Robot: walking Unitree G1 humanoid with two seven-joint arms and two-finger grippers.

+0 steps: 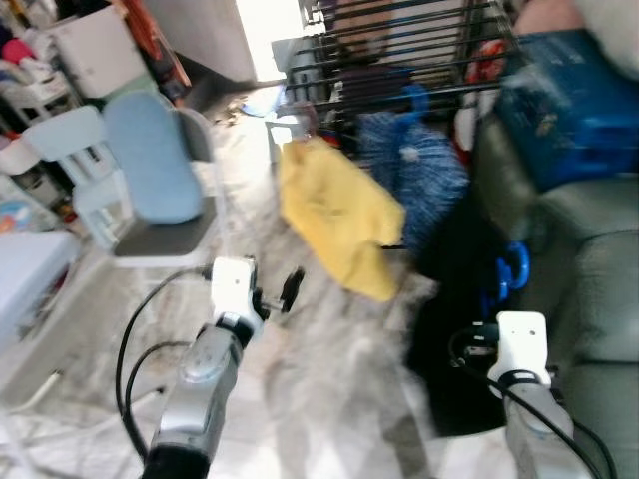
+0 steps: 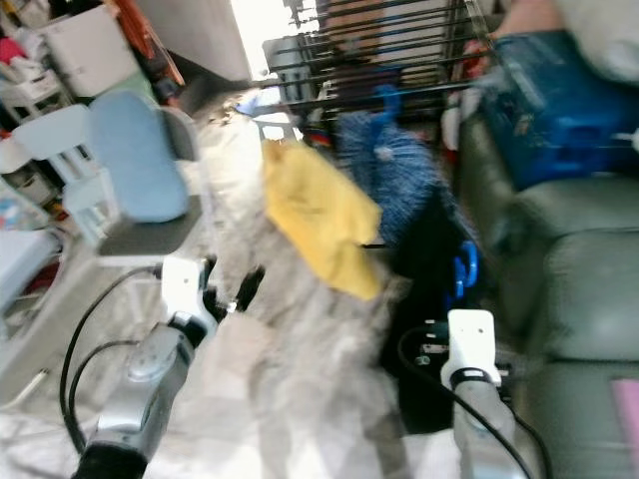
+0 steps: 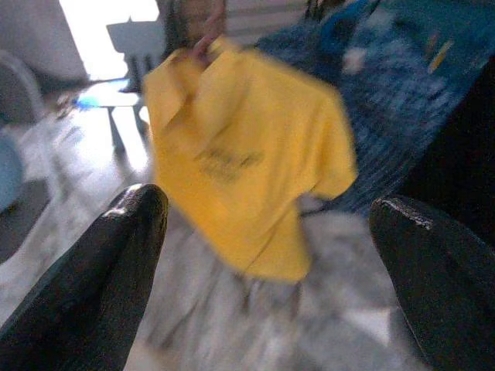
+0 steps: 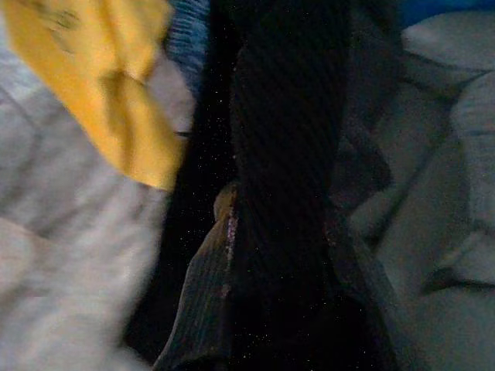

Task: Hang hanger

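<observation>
Marble floor (image 1: 339,389); left pincer (image 3: 263,255) wide open, empty, facing yellow shirt (image 3: 247,162).

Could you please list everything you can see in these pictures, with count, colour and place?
Yellow shirt: one, yellow, hanging from the drying rack, centre.
Blue knit garment: one, blue, hanging beside the yellow shirt, on its right.
Black garment: one, black, hanging below the blue one, next to the sofa.
Drying rack: one, dark bars, top centre.
Blue hanger: one, blue, at the black garment's right edge.
Sofa: one, grey-green, right.
Blue bag: one, blue, on the sofa.
Chairs: two, white and light blue, left.
Floor: pale marble.
Left hand: black fingers open, facing the yellow shirt.
Right hand: at the black garment.
</observation>
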